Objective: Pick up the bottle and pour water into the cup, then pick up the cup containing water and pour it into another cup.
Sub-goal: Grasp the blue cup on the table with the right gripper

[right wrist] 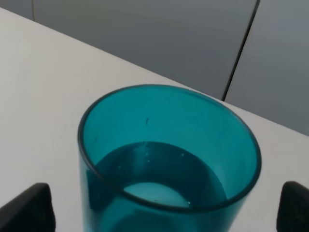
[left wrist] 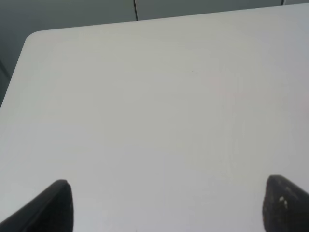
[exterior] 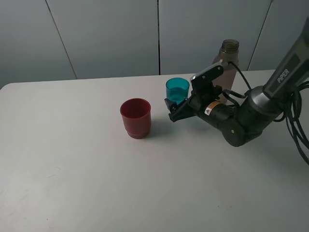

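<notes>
The right gripper (exterior: 175,107) of a two-armed tabletop robot straddles a translucent teal tumbler (exterior: 177,90) holding water, its jaws spread to either side of the cup and not yet touching it. The tumbler stands upright toward the far side of the white table (exterior: 72,169), just right of centre. From the right wrist, the teal wall fills the gap between the two dark fingertips (right wrist: 26,210), with clear space on both sides and water showing well up the inside. Behind the arm, at the far right, the smoky grey-brown bottle (exterior: 227,65) stands upright, apparently done with. The red cup (exterior: 135,117) waits upright to the left and slightly nearer, well apart from the tumbler.

The step in hand appears to be taking hold of the filled tumbler. Done well, the jaws would close evenly low on its sides, firmly enough to hold slick plastic without squeezing it out of round, then lift it level so nothing slops before its lip is over the red cup. The left gripper (left wrist: 166,205) hovers over bare table with its fingers wide apart, holding nothing.
</notes>
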Controlling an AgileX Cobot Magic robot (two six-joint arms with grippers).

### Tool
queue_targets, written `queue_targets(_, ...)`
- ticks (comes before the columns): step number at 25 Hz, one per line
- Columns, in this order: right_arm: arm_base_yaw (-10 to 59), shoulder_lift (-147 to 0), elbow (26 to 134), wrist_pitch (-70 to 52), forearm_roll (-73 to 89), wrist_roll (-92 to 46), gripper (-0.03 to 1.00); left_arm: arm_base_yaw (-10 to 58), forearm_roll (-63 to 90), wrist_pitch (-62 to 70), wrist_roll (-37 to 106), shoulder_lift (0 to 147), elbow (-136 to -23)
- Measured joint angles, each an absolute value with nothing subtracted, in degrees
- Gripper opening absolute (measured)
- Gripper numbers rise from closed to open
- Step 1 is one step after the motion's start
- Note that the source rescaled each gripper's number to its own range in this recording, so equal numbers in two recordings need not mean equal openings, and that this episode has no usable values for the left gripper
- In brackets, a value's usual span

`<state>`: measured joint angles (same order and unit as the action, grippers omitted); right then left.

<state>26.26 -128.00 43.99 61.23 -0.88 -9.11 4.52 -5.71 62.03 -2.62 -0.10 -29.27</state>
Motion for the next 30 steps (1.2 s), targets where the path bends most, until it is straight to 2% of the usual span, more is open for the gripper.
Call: queue_targets(30, 28.34, -132.73, 50.87, 57.94, 2.62, -9.93, 1.00, 4.52, -5.71, 62.03, -2.62, -0.10, -29.27)
